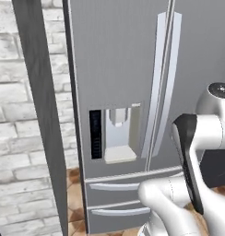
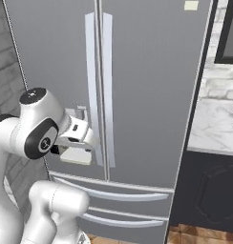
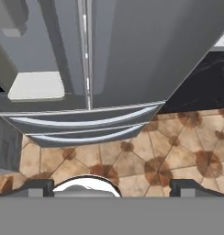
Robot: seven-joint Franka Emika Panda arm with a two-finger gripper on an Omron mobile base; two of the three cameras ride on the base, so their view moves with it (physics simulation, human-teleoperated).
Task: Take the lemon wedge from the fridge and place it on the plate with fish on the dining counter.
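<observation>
The fingers [image 3: 112,188] stand spread wide with nothing between them, hanging above the tiled floor [image 3: 178,147] before the fridge [image 2: 147,95], whose doors are shut, so the lemon wedge, presumably inside, is unfetched and every step remains.

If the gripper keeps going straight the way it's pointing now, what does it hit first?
Probably the fridge: the open gripper looks at its shut doors and lower drawers, slanting down toward the tiled floor. Depth is unclear, so it might reach the floor first.
</observation>
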